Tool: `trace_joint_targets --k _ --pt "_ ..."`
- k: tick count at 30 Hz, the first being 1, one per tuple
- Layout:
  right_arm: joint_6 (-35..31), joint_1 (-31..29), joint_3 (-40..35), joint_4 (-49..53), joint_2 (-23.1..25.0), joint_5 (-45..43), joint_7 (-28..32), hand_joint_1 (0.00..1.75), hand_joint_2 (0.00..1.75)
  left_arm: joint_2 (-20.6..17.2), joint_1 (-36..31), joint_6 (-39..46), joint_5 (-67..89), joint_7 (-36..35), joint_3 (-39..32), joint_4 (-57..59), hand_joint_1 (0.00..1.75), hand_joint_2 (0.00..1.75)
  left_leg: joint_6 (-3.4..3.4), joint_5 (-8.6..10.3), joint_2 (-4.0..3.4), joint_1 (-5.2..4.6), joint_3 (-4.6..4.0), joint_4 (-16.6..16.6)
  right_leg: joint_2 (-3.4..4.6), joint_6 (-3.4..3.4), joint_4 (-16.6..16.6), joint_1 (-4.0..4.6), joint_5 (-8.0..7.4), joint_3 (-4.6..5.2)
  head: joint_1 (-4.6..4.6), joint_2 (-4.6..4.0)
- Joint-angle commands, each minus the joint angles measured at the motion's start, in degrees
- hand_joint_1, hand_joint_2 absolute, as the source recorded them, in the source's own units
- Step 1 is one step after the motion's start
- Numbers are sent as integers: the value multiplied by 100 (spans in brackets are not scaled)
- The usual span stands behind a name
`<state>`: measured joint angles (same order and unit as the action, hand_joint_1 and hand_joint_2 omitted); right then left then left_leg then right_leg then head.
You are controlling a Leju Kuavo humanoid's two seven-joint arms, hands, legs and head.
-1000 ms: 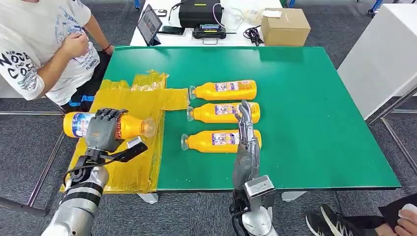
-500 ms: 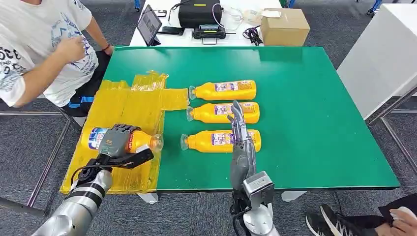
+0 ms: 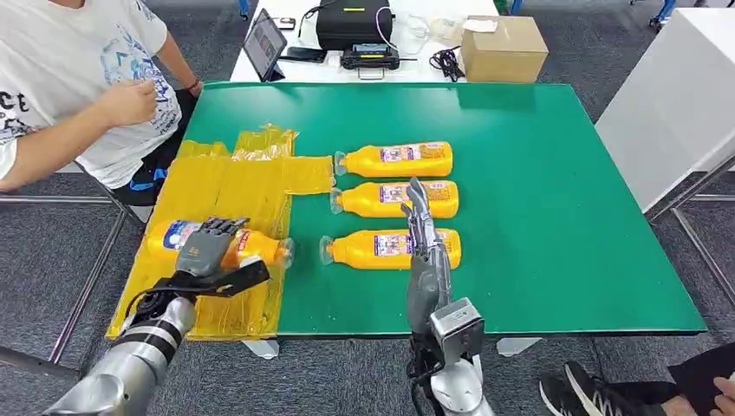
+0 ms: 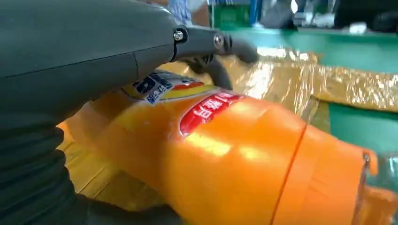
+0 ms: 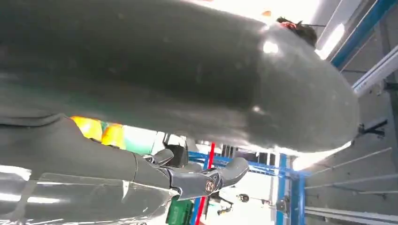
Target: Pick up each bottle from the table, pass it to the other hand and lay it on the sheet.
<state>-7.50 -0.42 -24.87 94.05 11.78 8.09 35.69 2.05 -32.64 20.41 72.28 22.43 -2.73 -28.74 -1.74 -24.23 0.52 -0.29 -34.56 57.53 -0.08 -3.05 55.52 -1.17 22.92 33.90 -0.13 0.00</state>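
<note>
My left hand grips an orange bottle across its label and holds it lying flat, low over the near part of the yellow sheet, cap end toward the green table. The left wrist view shows this bottle close under the hand, with the crinkled sheet behind it. Three more orange bottles lie side by side on the table: far, middle, near. My right hand stands over the near bottle with its fingers straight and apart, holding nothing. In the right wrist view that hand looms large.
A person in a white shirt sits at the table's far left, one hand raised. Behind the green table a white table carries a cardboard box, a black case and a tablet. A white cabinet stands at the right.
My left hand has carried the bottle down and to the right, from off the sheet's left edge onto its near part. The right hand drew back slightly. The person's arm shifted.
</note>
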Motion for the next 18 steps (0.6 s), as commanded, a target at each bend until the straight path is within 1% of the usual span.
trace_joint_targets --k 1,7,9,11,12,13,14,15,16,17,18 --pt "14 -255 360 -628 86 -37 -121 0 0 -122 42 -1596 -1141 445 -67 449 0 0 10 -9 -18 7 33 -8 14 13 -11 7 3 -30 0 0" --pt "14 -255 360 -628 86 -37 -121 0 0 -122 42 -1596 -1141 445 -67 449 0 0 10 -9 -18 7 33 -8 14 13 -11 7 3 -30 0 0" --pt "6 -277 371 -682 89 -40 -136 0 0 -137 98 -1849 -1333 497 -54 377 0 0 13 -12 -21 10 39 -8 17 17 -13 11 4 -36 0 0" --pt "0 -322 391 -777 94 -61 -176 0 0 -166 128 -2249 -1651 585 -159 387 0 0 11 -10 -15 8 36 -6 12 16 -11 9 4 -34 2 0" --pt "-9 -368 405 -882 106 -78 -192 0 0 -205 174 -2640 -1937 677 -185 368 0 0 6 -4 -2 1 30 -8 4 10 -8 2 5 -29 2 0" --pt "-32 -463 405 -1116 115 -105 -239 0 0 -336 341 -3268 -2530 899 -117 202 0 0 7 -3 6 2 40 -10 -4 12 -10 3 5 -43 2 0" --pt "-32 -474 388 -1135 109 -105 -239 0 0 -326 342 -3639 -2855 923 -231 227 0 0 9 -5 5 4 48 -10 2 16 -11 5 6 -50 2 0" --pt "-33 -479 383 -1150 108 -106 -243 0 0 -333 366 -3729 -2944 943 -229 192 0 0 13 -5 1 8 52 -10 6 25 -13 9 7 -54 2 0" --pt "-35 -491 375 -1183 111 -108 -248 0 0 -348 404 -3882 -3108 987 -244 154 0 0 11 -1 13 4 67 -14 -1 15 -13 5 12 -73 2 0" --pt "-37 -499 363 -1225 117 -110 -252 0 0 -324 444 -4089 -3452 1053 -400 132 0 0 14 -1 2 4 88 -20 9 18 -17 5 9 -91 2 0" --pt "-45 -499 343 -1268 123 -113 -250 0 0 -271 544 -4362 -3899 1218 -495 -36 0 0 16 2 19 -1 100 -18 -6 12 -9 0 16 -100 2 0"
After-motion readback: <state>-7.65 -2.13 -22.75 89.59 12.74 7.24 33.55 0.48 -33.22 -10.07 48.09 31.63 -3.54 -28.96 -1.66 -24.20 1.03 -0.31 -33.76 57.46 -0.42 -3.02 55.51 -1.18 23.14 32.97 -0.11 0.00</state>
